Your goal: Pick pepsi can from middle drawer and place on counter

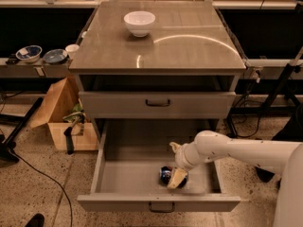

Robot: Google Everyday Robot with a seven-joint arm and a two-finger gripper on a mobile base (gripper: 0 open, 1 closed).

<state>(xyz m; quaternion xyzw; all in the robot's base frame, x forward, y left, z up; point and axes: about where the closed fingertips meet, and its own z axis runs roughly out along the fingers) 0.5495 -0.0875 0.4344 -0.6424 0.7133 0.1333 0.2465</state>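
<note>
Arm angled down, hand [174, 178] in middle drawer [123, 178] at pepsi can [165, 174]; grip unclear.

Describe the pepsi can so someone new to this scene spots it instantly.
Start at the big glossy counter; under it, the middle drawer is the one pulled open, below a shut drawer front. Near that drawer's front, right of centre, sits the pepsi can, with the white arm holding its pincer right at it. It is the only object on the drawer floor: small, dark blue.
</note>
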